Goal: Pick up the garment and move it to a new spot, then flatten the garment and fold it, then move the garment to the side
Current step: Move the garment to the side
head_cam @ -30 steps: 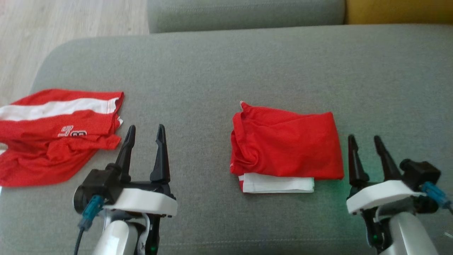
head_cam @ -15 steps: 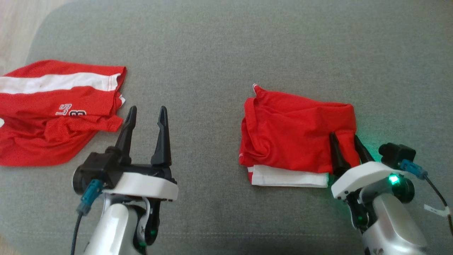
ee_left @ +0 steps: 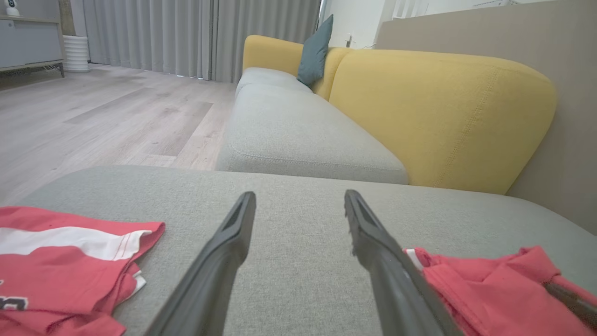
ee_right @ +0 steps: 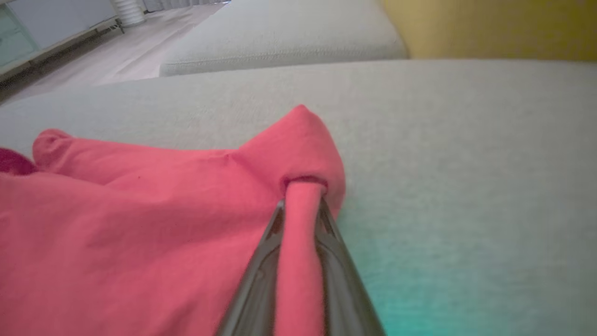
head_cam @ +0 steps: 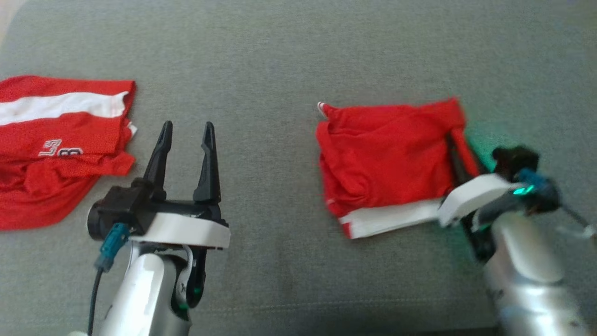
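The folded red garment with a white band along its near edge lies on the grey cushion, right of centre. My right gripper is shut on the garment's right edge; in the right wrist view a roll of red cloth is pinched between the two fingers, and the garment bunches up to their left. My left gripper stands open above bare cushion, left of the garment and not touching it; its spread fingers hold nothing, and the garment shows at the lower right.
A second red garment with a white stripe and white lettering lies crumpled at the cushion's left end. Beyond are another grey seat, a yellow backrest, a teal pillow and wooden floor.
My right gripper moved down and left onto the garment's right edge and closed on it; that side now lifts and skews. The left gripper stayed open. The head camera tilted down.
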{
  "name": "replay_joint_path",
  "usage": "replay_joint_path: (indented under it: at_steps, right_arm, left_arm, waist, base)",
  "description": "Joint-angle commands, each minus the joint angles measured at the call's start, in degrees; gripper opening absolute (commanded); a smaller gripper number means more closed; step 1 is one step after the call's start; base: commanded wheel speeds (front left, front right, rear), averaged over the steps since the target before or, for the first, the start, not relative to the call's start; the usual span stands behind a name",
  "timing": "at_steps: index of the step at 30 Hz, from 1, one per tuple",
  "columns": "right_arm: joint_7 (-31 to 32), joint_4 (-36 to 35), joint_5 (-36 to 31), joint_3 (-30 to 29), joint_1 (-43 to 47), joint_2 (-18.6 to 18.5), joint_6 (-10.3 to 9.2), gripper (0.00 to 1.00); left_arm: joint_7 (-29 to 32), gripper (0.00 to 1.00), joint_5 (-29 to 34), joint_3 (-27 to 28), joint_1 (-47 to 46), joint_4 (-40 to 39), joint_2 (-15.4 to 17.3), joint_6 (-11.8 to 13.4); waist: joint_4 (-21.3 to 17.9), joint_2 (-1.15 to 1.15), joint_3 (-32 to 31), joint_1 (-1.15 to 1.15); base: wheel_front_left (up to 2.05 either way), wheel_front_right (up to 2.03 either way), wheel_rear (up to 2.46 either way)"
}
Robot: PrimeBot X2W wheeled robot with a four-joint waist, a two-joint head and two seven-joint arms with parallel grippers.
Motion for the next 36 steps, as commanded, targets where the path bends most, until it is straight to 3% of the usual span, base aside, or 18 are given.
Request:
replay_joint_path:
  at_steps: [1, 10, 17, 22, 36]
  right_arm:
    - [-0.5, -2.7, -1.4, 0.2, -2.8, -1.8, -0.04, 0.0]
    - [2.0, -8.8, -4.6, -6.2, -5.5, -16.1, -0.04, 0.0]
    - [4.7, -10.3, -4.4, -10.9, -6.6, -21.4, -0.04, 0.0]
    - [5.2, -11.3, -5.1, -13.5, -7.0, -22.3, -0.04, 0.0]
    - [6.5, -13.3, -4.8, -16.7, -8.4, -20.1, -0.04, 0.0]
  left_arm:
    - [-0.3, 1.0, 0.7, 2.3, -2.2, -2.0, 0.2, -0.2]
    - [-0.3, 1.0, 0.4, 2.3, -3.8, -2.5, 0.2, -0.5]
    - [-0.3, 1.0, 0.2, 2.5, -4.4, -2.3, 0.2, -0.9]
    - [-0.3, 1.0, 0.4, 3.3, -4.5, -2.4, 0.2, -1.1]
    - [-0.3, 1.0, 1.3, 3.8, -4.7, -2.1, 0.2, -1.6]
  waist:
    - [-1.0, 0.0, 0.7, 0.0]
    - [-2.2, 0.0, 2.8, 0.0]
    - [-1.9, 0.0, 4.1, 0.0]
    - [-2.1, 0.0, 4.7, 0.0]
    - [-3.2, 0.0, 5.2, 0.0]
  base:
    - [0.0, 0.0, 0.0]
    - [0.0, 0.0, 0.0]
    - [0.0, 0.0, 0.0]
    - [0.0, 0.0, 0.0]
    - [0.0, 0.0, 0.0]
